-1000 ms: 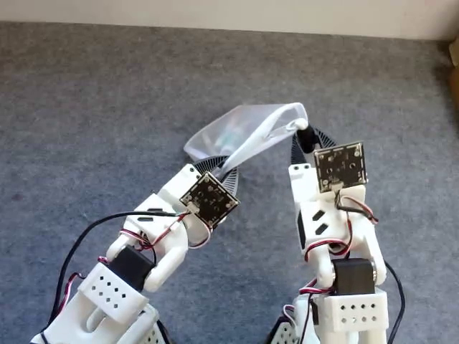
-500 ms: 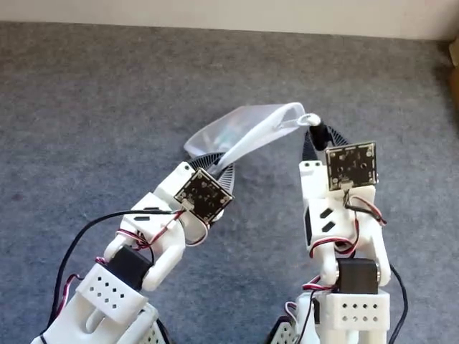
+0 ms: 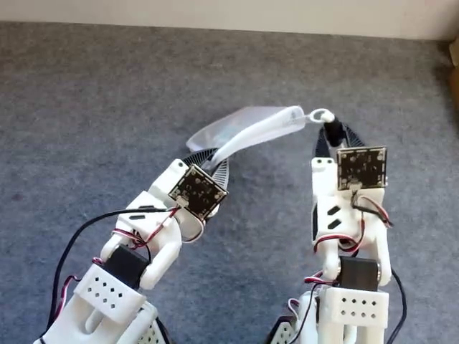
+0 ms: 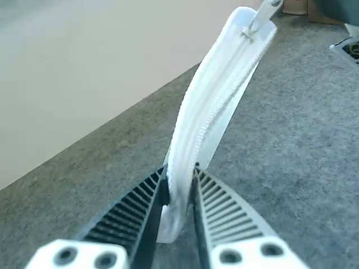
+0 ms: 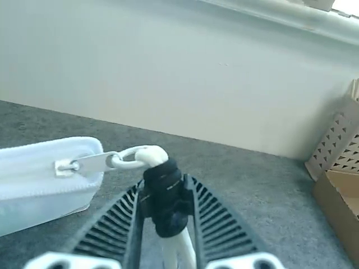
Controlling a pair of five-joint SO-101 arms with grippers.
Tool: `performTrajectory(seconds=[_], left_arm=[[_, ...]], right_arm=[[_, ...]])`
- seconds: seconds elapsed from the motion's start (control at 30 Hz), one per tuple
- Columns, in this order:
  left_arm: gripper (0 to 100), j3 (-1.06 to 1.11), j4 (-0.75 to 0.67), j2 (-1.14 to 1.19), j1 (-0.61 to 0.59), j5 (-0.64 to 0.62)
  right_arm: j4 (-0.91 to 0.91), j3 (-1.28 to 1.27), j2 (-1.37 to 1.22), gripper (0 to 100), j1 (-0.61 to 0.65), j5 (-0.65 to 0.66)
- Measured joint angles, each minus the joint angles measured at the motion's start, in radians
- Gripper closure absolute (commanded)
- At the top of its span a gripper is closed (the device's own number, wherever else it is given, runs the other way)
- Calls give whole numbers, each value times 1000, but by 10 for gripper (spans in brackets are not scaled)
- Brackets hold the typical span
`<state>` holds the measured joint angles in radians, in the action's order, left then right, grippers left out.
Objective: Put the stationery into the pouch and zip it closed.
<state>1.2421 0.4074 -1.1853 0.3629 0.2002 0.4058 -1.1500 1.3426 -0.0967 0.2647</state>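
Observation:
A translucent white pouch (image 3: 244, 129) hangs stretched in the air between my two arms, its white zipper band (image 4: 216, 106) running along the top. My left gripper (image 3: 209, 159) is shut on the pouch's near end (image 4: 178, 196). My right gripper (image 3: 333, 136) is shut on the black-wrapped zipper pull cord (image 5: 164, 193), whose white ring (image 5: 134, 157) hooks the slider tab (image 5: 92, 162) at the pouch's far end (image 5: 45, 174). The zipper teeth look joined along the visible length. Something pale green shows faintly through the pouch wall.
Grey carpet (image 3: 107, 93) covers the table all round. A pale wall (image 3: 229, 11) runs along the far edge. A cardboard box and a perforated crate (image 5: 336, 162) stand off to the right.
My right gripper has pulled the zipper cord to the right and slightly away. The pouch has stretched out longer and flatter. The left arm shifted a little left while keeping its hold.

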Motion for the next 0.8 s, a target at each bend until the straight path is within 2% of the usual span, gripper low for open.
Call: performTrajectory(seconds=[0.47,0.63,0.8], left_arm=[[982,193,95,-414,-3,-2],[841,219,100,-468,-3,-2],[803,221,186,-499,-43,-3]], right_arm=[[0,0,2,973,-11,0],[49,0,3,868,-9,2],[84,3,3,867,-37,-5]])
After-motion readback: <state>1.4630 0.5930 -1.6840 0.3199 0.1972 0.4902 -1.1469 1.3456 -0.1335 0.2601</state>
